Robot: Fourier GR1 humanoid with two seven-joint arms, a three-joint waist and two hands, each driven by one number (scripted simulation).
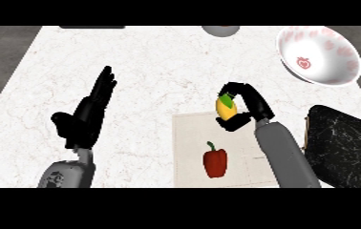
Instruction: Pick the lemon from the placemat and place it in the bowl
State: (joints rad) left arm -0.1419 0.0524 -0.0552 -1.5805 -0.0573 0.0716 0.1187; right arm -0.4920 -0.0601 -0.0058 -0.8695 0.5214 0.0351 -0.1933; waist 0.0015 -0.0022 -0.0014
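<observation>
In the head view, a smooth oval yellow lemon with a green tip is being held by the right hand, whose black fingers are being curled round it at the far edge of the pale square placemat. A glossy red bell pepper is being carried by the placemat, nearer than the lemon. A round white bowl with a pink pattern is being shown far right of the placemat, on the white marbled counter. A dark speckled slab is being seen right of the placemat. The left hand is being held open, fingers straight, well left of the placemat.
</observation>
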